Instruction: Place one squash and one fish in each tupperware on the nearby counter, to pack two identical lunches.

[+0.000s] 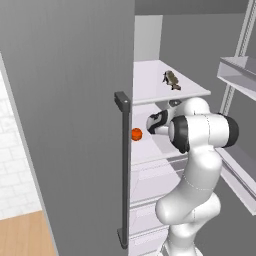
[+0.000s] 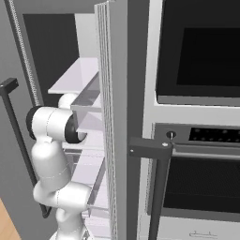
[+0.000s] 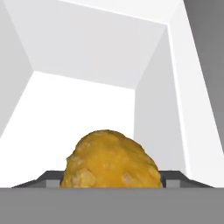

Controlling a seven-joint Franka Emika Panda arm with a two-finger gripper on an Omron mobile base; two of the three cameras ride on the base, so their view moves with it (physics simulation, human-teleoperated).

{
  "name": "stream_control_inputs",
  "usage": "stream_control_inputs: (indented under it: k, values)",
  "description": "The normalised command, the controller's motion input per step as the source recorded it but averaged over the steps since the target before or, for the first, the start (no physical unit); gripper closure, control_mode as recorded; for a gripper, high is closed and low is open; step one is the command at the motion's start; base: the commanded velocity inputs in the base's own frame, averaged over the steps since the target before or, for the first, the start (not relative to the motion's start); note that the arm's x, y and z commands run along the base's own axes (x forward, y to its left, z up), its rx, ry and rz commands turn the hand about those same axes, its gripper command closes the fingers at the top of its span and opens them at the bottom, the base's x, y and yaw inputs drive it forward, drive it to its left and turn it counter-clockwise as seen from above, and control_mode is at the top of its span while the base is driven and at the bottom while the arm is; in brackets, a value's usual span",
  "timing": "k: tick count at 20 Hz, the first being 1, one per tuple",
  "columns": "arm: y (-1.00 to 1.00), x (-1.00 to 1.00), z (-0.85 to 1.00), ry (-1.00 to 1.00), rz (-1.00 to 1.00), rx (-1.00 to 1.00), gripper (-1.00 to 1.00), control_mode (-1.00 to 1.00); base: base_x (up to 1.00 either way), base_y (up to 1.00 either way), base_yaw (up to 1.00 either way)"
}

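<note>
In the hand view, the yellow squash [image 3: 111, 159] sits at the bottom centre of the frame, directly between the two fingers [image 3: 51, 178] of the gripper [image 3: 111, 180]. One dark tip shows at its left side and one at its right side, both close against the lump. The jaws seem to be narrowing around it, but I cannot tell if they already press on it, so I do not call it held. The squash is roundish, only a little wider than high, so it has no real long axis to align with. It lies on a white shelf floor, with white walls behind it and at the right of the frame.

In the left base view, the arm [image 1: 200, 160] reaches from the lower right into the open fridge, and the hand is at the middle shelf, in the centre of the frame. Just left of the hand, beside the door edge, lies the orange squash [image 1: 136, 134], apart from the hand. Farther back, on the upper shelf [image 1: 150, 80], in the upper middle of the frame, lies one fish [image 1: 171, 79].

By count I see two squash, one yellow and one orange, and one fish. My judgement: the coming move depends on the jaws being centred on the yellow squash, and they look centred.
</note>
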Motion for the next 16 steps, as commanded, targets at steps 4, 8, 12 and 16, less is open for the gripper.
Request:
stream_control_inputs:
  k: [4,8,12,16]
  values:
    - [0.01,-0.06,0.00,0.00,0.00,0.00,1.00,-1.00,0.00,0.00,0.00]
    - [0.28,-0.80,0.00,-0.15,0.00,0.00,1.00,-1.00,0.00,0.00,0.00]
    - [0.31,-1.00,0.00,-0.21,0.00,0.00,1.00,-1.00,0.00,0.00,0.00]
    - [0.18,-0.98,0.42,-0.09,0.00,0.00,1.00,-1.00,0.00,0.00,0.00]
